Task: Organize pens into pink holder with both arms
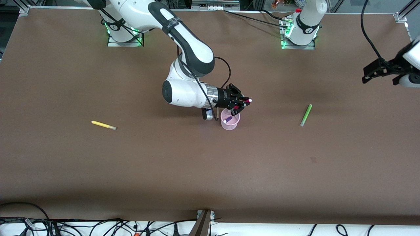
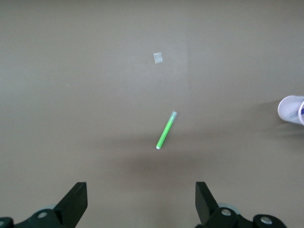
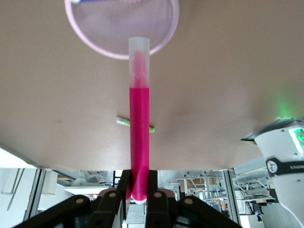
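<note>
R gripper [image 1: 243, 103] clamps magenta pen [image 3: 139, 123] over pink holder [image 1: 230, 120] mid-table, purple pen [image 1: 227, 120] inside. Tip cap down over rim, then release. L gripper [image 2: 140, 199] wide, waits over green pen [image 1: 306, 115]. Yellow pen [image 1: 103, 125] toward right arm's end.

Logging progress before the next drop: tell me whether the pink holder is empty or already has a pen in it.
Not empty. The pink holder stands upright with the purple pen inside; the right gripper holds the magenta pen over its rim.

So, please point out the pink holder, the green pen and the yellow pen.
pink holder [image 1: 234, 125], front view, outer wall.
green pen [image 1: 306, 114], front view, middle of barrel.
yellow pen [image 1: 101, 124], front view, middle of barrel.
</note>
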Motion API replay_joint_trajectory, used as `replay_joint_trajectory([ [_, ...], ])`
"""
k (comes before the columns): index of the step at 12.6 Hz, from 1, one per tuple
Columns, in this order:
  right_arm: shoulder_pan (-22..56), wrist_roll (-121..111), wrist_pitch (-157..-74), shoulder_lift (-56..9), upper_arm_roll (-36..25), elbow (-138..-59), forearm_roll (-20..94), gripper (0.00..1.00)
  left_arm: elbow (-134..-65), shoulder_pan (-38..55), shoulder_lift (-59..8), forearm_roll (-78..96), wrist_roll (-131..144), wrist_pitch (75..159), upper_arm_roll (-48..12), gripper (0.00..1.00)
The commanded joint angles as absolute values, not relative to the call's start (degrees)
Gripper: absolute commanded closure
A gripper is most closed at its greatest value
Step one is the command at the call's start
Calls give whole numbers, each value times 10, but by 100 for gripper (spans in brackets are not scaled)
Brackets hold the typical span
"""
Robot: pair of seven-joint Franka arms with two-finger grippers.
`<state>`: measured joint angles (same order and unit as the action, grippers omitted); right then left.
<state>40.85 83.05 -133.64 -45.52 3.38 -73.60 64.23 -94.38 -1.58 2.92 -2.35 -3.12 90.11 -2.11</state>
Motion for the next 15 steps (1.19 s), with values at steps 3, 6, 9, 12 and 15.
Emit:
replay_joint_trajectory([
  [3,417,827,-1354,-472,31,-730,655,100,-955,-11,31,-33,-27,915,-24,0],
  [6,417,822,-1354,-481,31,-722,653,100,-953,-15,27,-33,-27,914,-23,0],
  [9,417,811,-1354,-485,31,-719,653,100,-954,-22,27,-31,-27,910,-21,0],
  [12,417,800,-1355,-494,31,-719,653,100,-953,-21,27,-31,-26,905,-21,0],
  [15,417,795,-1365,-497,31,-717,654,100,-953,-24,27,-31,-29,900,-16,0],
])
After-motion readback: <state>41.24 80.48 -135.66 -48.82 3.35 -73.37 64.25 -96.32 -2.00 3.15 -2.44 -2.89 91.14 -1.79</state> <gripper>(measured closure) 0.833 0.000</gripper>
